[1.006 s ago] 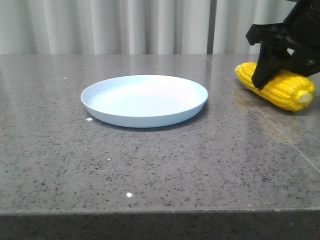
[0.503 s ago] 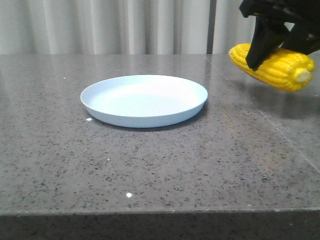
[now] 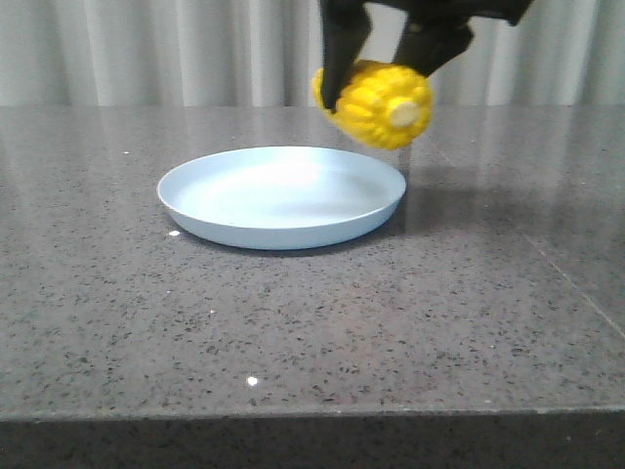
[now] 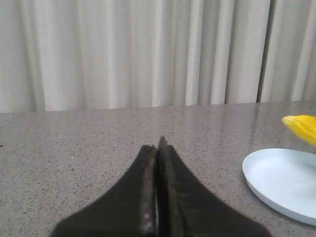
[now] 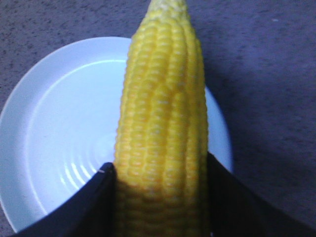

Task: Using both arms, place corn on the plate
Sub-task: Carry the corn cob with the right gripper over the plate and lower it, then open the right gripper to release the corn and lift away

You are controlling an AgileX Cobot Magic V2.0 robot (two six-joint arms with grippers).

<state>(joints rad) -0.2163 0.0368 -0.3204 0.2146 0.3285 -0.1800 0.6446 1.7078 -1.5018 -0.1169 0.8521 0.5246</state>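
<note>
My right gripper [image 3: 383, 47] is shut on the yellow corn [image 3: 376, 103] and holds it in the air over the far right rim of the pale blue plate [image 3: 215, 220]. The pale stub end faces the camera. In the right wrist view the corn [image 5: 163, 123] runs lengthwise between the two black fingers [image 5: 94, 197], above the plate [image 5: 59, 128]. My left gripper [image 4: 159, 148] is shut and empty, high over the table to the left of the plate [image 4: 281, 182]. The corn's tip [image 4: 302, 127] shows at that view's edge.
The grey speckled stone table [image 3: 293, 322] runs to a front edge near the camera. Pale pleated curtains [image 3: 195, 49] hang behind it.
My right gripper has lifted the corn off the table at the right and carried it left, to above the plate's far right rim. The plate has not moved.
</note>
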